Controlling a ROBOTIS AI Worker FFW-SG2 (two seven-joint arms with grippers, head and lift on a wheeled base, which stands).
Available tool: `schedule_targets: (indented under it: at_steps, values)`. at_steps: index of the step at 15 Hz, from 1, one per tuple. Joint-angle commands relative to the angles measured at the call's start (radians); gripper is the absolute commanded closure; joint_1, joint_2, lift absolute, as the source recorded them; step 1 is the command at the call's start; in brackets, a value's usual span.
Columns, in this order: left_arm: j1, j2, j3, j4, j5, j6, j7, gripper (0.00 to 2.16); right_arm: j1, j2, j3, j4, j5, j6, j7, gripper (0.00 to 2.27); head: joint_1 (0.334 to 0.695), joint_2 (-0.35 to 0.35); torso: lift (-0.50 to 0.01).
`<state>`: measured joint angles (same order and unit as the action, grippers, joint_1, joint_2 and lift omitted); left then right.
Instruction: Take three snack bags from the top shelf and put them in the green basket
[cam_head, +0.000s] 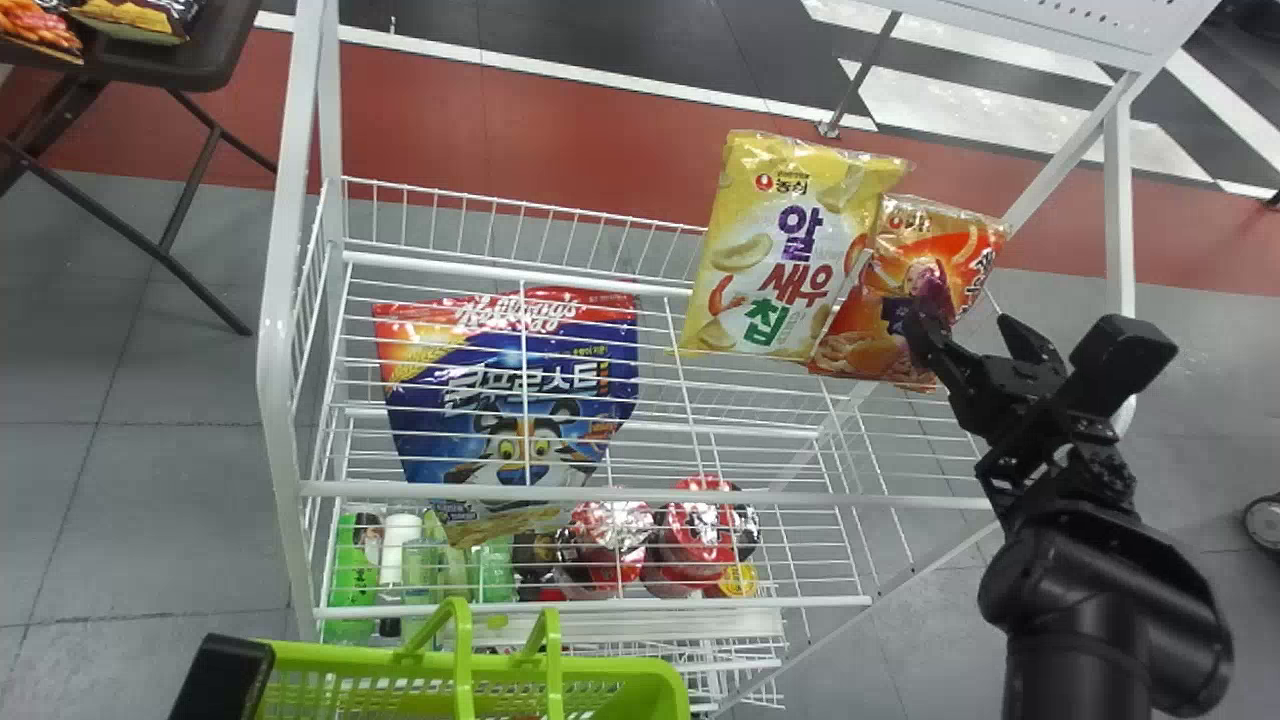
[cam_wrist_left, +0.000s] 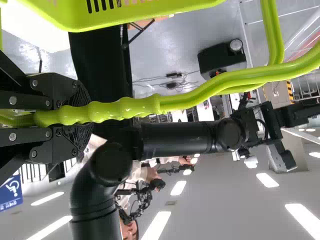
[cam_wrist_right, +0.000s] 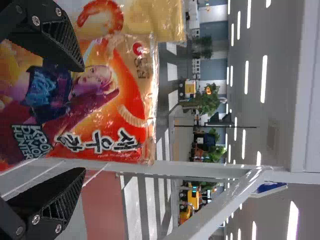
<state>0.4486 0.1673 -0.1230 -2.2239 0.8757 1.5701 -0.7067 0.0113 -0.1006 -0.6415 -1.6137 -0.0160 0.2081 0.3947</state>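
Looks like a picking step: right gripper (cam_wrist_right: 82, 119) spread by the orange snack bag (cam_head: 865, 325) on the top shelf (cam_head: 800, 497), left gripper (cam_wrist_left: 90, 117) pinching the handle (cam_wrist_left: 200, 95) of the green basket (cam_head: 620, 668); next, straddle, squeeze, lift clear.

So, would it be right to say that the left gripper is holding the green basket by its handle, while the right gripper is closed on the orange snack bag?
Not quite: the right gripper is open at the orange snack bag, its fingers wide apart in the right wrist view. The left gripper does hold the green basket by its handle.
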Motion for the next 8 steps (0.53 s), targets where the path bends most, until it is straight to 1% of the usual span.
schedule_targets:
  at_steps: [1, 2, 3, 4, 8]
  values:
    - [-0.002, -0.002, -0.003, 0.001, -0.001, 0.001, 0.004, 1.61, -0.028, -0.037, 0.006, 0.063, 0.001, -0.006, 0.035, 0.42, 0.695, -0.350, -0.028]
    - [-0.004, -0.002, -0.003, 0.001, 0.000, 0.001, 0.007, 1.61, -0.033, -0.045, -0.001, 0.083, -0.021, -0.019, 0.116, 1.21, 0.695, -0.350, -0.028]
    - [-0.004, -0.002, -0.001, 0.001, -0.001, 0.001, 0.006, 1.61, -0.036, -0.045, -0.013, 0.090, -0.055, -0.019, 0.144, 2.11, 0.695, -0.350, -0.028]
    - [-0.005, -0.002, 0.000, 0.001, -0.001, 0.001, 0.006, 1.61, -0.034, -0.045, -0.024, 0.089, -0.064, -0.025, 0.148, 2.24, 0.695, -0.350, -0.028]
    - [-0.013, 0.000, 0.005, 0.003, -0.001, 0.001, 0.007, 1.61, -0.014, -0.017, -0.052, 0.078, -0.067, -0.108, 0.118, 2.24, 0.695, -0.350, -0.028]
